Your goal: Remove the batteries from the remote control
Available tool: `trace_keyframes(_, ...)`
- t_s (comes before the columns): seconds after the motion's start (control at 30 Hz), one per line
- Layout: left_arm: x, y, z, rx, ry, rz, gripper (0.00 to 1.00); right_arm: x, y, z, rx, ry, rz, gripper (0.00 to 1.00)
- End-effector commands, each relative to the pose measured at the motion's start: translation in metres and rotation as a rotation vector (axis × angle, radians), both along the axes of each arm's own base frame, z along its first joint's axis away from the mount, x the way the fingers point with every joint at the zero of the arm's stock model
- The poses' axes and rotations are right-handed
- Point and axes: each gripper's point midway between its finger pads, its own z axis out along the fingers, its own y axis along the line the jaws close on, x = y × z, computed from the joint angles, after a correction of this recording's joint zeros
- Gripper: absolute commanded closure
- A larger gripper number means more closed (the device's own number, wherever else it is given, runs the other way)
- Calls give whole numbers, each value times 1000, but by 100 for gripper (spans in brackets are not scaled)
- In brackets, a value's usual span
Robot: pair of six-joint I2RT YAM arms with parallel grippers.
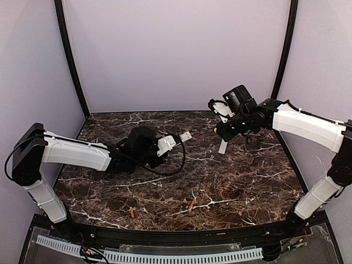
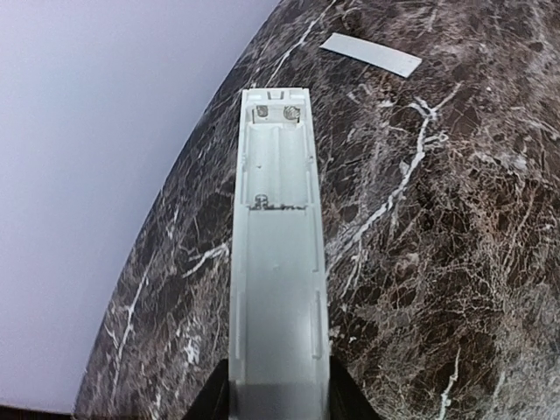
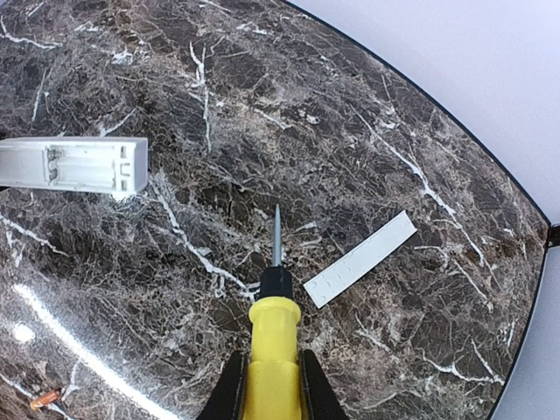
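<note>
Left gripper clamps remote, empty bay exposed for access. Right gripper clamps screwdriver; batteries lie by worktop's front edge.

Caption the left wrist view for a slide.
Left pincer holds the remote control, battery bay empty, cover strip lying on the marble table beyond.

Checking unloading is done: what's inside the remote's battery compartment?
The open recess of the remote control shows only metal spring contacts and bare plastic. Its end in the left gripper is out of view.
</note>
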Motion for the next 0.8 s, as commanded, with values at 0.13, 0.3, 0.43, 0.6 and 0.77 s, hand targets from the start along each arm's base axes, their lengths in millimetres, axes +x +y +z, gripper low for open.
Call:
trace_keyframes(0.13,19,85,-3,-110,279,544,100,24,1,15,96,-95,-98,100)
trace_keyframes(0.3,11,131,-15,-155,338,730,100,29,-1,18,137,-113,-126,100)
trace_keyframes(0.43,-4,165,-28,-222,400,887,99,30,1,23,192,-122,-128,100)
trace_keyframes(0.6,-22,189,-46,-281,455,992,100,28,7,24,242,-119,-110,100)
trace_keyframes(0.77,-34,199,-65,-254,500,1009,100,24,13,18,271,-99,-87,100)
